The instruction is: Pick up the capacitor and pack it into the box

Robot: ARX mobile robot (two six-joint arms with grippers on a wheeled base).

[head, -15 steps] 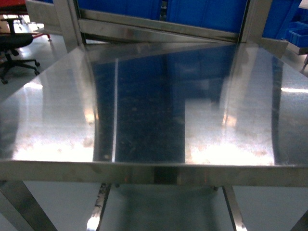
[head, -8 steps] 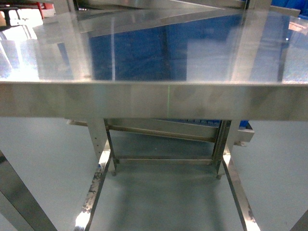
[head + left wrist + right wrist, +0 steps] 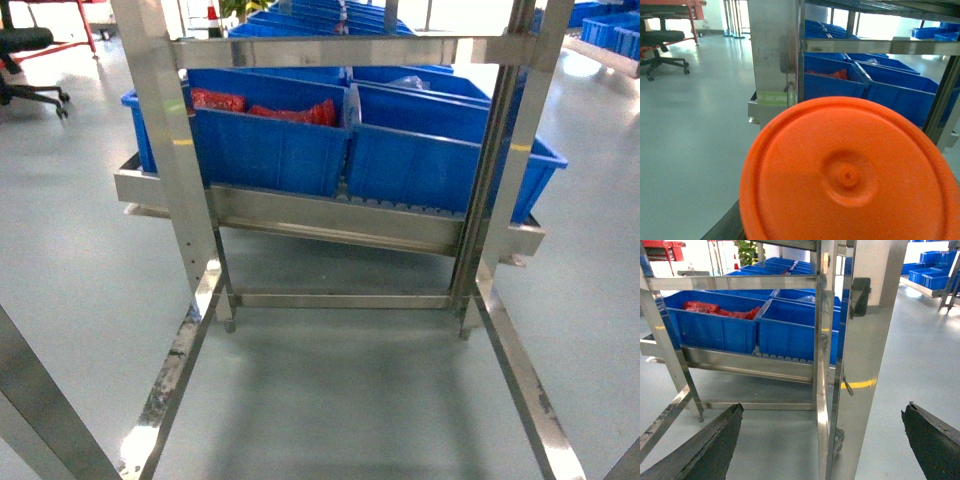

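Note:
The capacitor (image 3: pixel 850 175), an orange rounded piece with a dimple in its middle, fills the lower part of the left wrist view, hanging above the floor right where the left gripper's jaws are. It hides the fingers; only a dark strip (image 3: pixel 725 227) shows at its lower left edge. My right gripper (image 3: pixel 822 407) is open, its two dark fingertips (image 3: pixel 715 440) wide apart with nothing between them, facing a steel rack post (image 3: pixel 860 355). The box is out of view. Neither gripper shows in the head view.
A steel rack (image 3: pixel 330 225) stands ahead, its low shelf holding blue bins (image 3: pixel 440 150). The left bin (image 3: pixel 265 140) contains red-orange pieces (image 3: pixel 295 110). Rack legs (image 3: pixel 185 360) run along the grey floor. An office chair (image 3: pixel 662 45) is far left.
The head view has dropped from the shiny steel tabletop, past its front edge, down to the rack's lower shelf with the blue bins.

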